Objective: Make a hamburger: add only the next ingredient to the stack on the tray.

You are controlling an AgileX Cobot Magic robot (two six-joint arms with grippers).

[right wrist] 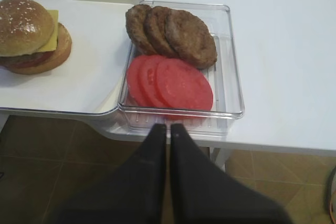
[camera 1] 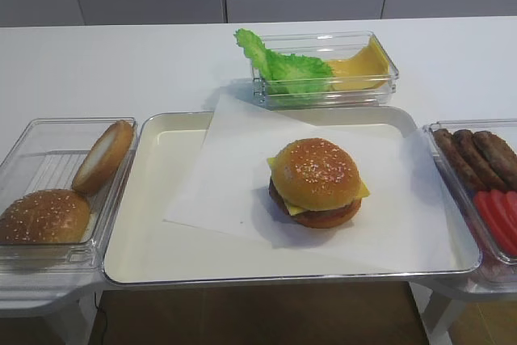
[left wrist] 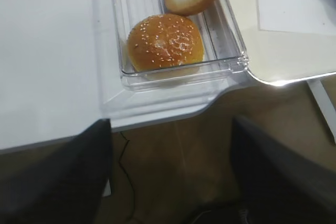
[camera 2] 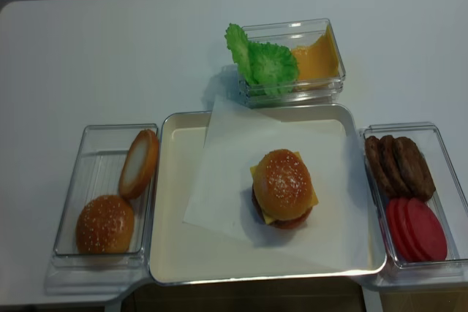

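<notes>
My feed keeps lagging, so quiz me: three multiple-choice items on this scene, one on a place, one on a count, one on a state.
1. Where is the loose seeded bun top?
A. In the left bin
B. On the tray
C. In the lettuce bin

2. How many patties lie in the right bin?
A. One
B. Three
C. Five

3. How does the right gripper stand?
A. Wide open
B. Shut on a tomato slice
C. Shut, holding nothing

Answers:
1. A: the bun top sits in the left bin, beside the smooth bun half that leans on the bin wall; the tray carries only the hamburger on its paper.
2. B: three patties overlap at the far end of the right bin, above the tomato slices.
3. C: the right gripper hangs short of the bin, fingers together, nothing between them.
</notes>
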